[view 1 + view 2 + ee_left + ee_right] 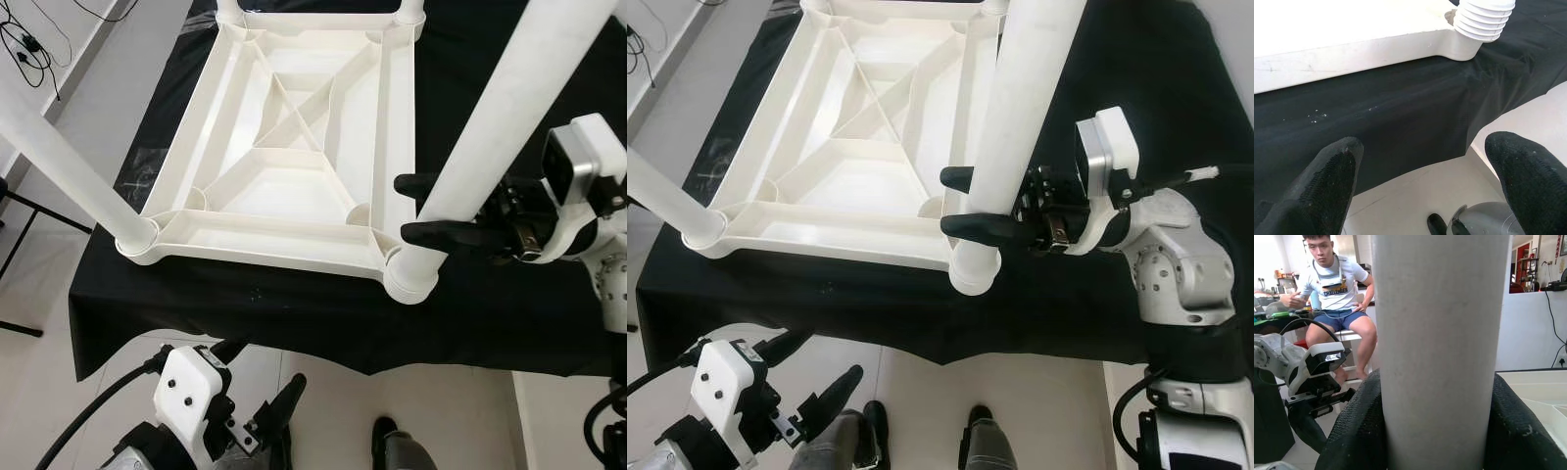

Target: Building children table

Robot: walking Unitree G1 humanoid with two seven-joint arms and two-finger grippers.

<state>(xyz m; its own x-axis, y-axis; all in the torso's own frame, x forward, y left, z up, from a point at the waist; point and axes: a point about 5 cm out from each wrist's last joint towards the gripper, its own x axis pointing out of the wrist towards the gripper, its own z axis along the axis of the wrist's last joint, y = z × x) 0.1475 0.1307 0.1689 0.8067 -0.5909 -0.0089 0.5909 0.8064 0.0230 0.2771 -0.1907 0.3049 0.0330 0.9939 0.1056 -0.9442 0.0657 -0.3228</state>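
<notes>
A white plastic table top [284, 235] lies upside down on a black cloth [245, 304]. White legs stand in its corners. My right gripper [416, 208] is shut around the near-right leg [500, 108], just above its ribbed socket [411, 279]; in the right wrist view that leg [1440, 342] stands between the black fingers [1356, 431]. The near-left leg [59, 157] leans out to the left. My left gripper [260, 372] hangs open below the cloth's front edge, holding nothing. The left wrist view looks down at the table top's rim [1352, 44] and the ribbed socket [1484, 19].
The cloth hangs over the front edge above a pale floor [451, 411]. A seated person [1337, 289] faces me from across the room. Cables [29, 49] lie on the floor at far left, by a black stand [20, 225].
</notes>
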